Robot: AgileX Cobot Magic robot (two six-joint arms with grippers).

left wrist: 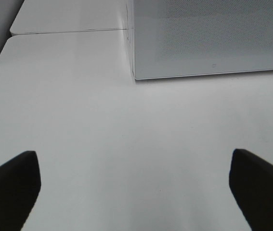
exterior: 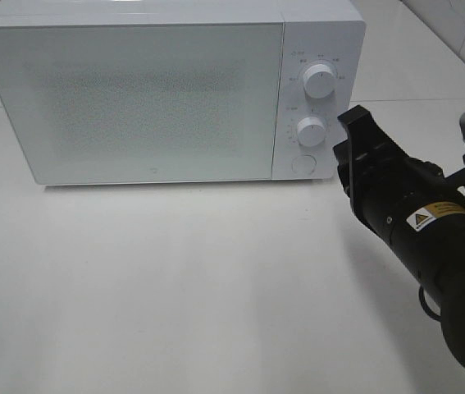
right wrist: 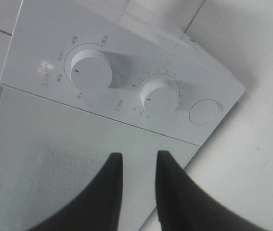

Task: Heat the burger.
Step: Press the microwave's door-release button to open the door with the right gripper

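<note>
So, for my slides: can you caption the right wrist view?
Right gripper, jaws narrowly apart and empty, facing the larger dial, smaller dial and round button of the white microwave.

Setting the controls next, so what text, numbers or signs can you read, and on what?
"0" by the lower knob of the microwave; other dial marks blurred.
Labels round the upper knob: unreadable.
Yellow sticker on the right arm: warning triangle; print too small.
Door logo: unreadable.

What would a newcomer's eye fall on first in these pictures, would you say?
The big white microwave at the back of the table, door closed. Then the black right gripper poised beside its lower dial. No burger is in view.
</note>
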